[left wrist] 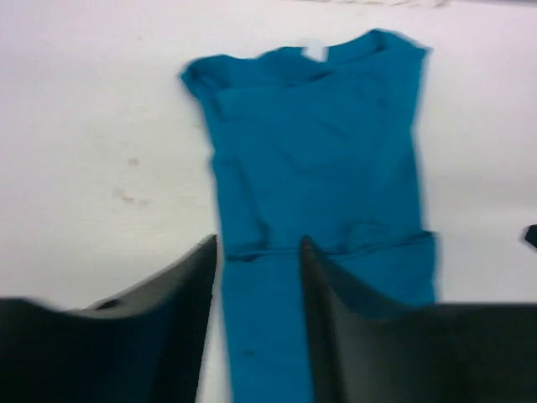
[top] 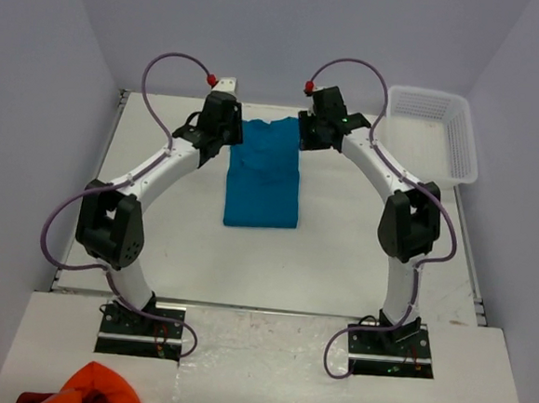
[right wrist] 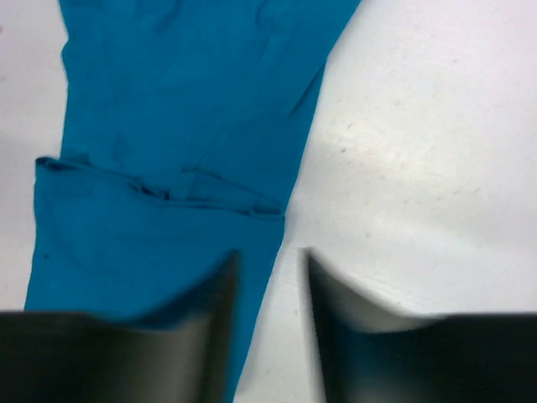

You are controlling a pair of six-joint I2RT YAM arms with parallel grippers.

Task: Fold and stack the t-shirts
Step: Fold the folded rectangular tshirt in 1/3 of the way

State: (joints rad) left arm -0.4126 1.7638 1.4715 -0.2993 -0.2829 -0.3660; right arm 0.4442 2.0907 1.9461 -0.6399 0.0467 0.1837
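One teal-blue t-shirt lies flat in the middle of the table, folded into a narrow upright strip. My left gripper is at the strip's far left corner and my right gripper at its far right corner. In the left wrist view the shirt shows its collar and white tag at the top, and a cross fold runs by the tips of my open left gripper, which holds nothing. In the right wrist view my right gripper is open and straddles the shirt's right edge, empty.
A white plastic basket stands at the back right of the table. An orange-red bunched cloth lies on the near shelf at the bottom left, in front of the left arm's base. Grey walls close in both sides.
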